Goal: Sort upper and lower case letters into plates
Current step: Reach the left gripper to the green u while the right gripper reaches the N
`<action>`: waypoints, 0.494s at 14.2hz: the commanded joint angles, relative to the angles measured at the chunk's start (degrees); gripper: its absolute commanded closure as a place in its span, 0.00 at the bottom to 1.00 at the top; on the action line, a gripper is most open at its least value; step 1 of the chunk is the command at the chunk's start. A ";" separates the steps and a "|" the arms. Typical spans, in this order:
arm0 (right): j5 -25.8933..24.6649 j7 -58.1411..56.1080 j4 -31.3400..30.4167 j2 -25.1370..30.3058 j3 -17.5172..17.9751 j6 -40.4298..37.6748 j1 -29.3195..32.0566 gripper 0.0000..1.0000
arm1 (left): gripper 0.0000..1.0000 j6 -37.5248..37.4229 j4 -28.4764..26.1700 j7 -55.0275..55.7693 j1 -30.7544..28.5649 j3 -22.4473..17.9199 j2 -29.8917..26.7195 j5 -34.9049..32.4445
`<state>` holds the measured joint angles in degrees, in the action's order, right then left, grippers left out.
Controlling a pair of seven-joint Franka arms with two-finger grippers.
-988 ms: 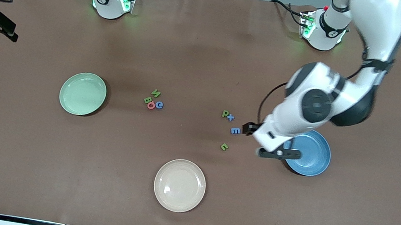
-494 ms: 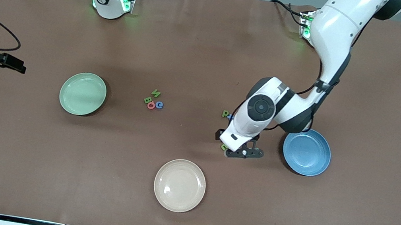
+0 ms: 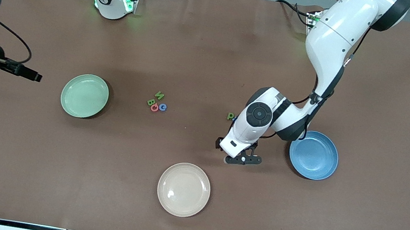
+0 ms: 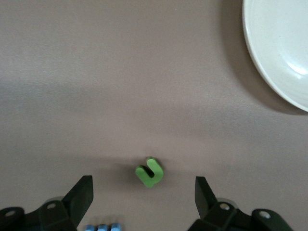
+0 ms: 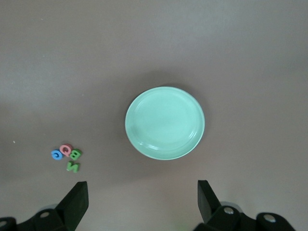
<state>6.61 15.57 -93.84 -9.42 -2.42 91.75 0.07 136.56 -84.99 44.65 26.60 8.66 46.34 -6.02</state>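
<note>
Nearest the camera-side edge of the tabletop: the cream plate point(image 3: 183, 189) sits bare; it is no part of the sort, so nothing should land there.
Left gripper point(image 3: 238, 156): low over the table between the cream plate and the blue plate point(image 3: 313, 155), fingers spread wide with nothing between them.
Target letter: the small green hooked letter point(image 4: 149, 172) lies flat on the table, centred in the gap between the two fingers in the left wrist view; the arm hides it from the front camera.
Step in hand, as I read it: picking up that green letter for one of the plates.
How to do it well: drop straight down, keep the letter midway between the fingers, close only once the tips are level with its sides, because a piece this small can skid away if one finger arrives first.
Watch out: a blue letter point(image 4: 102, 227) shows at the rim of the left wrist view, close to one finger; keep clear of it.
Farther up the table: a green p-shaped letter point(image 3: 230, 116) pokes out beside the left arm.
Middle of the tabletop: the four-letter cluster point(image 3: 157, 102) of green, red and blue lies untouched, well apart from both plates.
Green plate point(image 3: 84, 96): empty, toward the right arm's end.
Right gripper point(image 5: 139, 202): high over that end of the table, fingers apart, empty, moving down and inward.
</note>
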 commanded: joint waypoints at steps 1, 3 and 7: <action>0.07 10.85 -4.93 1.86 0.05 3.07 -4.45 0.00 | 0.17 0.20 2.46 1.05 2.83 -2.67 2.17 -1.37; 0.07 17.62 -9.14 2.21 0.05 7.45 -8.31 0.00 | 0.21 0.29 2.55 1.05 5.12 -5.14 2.70 -1.37; -0.02 28.26 -22.66 5.37 0.05 20.97 -16.48 0.00 | 0.32 1.51 3.60 1.05 5.40 -5.50 3.93 -1.37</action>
<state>6.61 38.45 -107.20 -8.72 -1.94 106.58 -12.66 137.36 -83.75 44.66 31.51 3.90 48.73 -6.11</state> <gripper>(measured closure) 0.000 0.247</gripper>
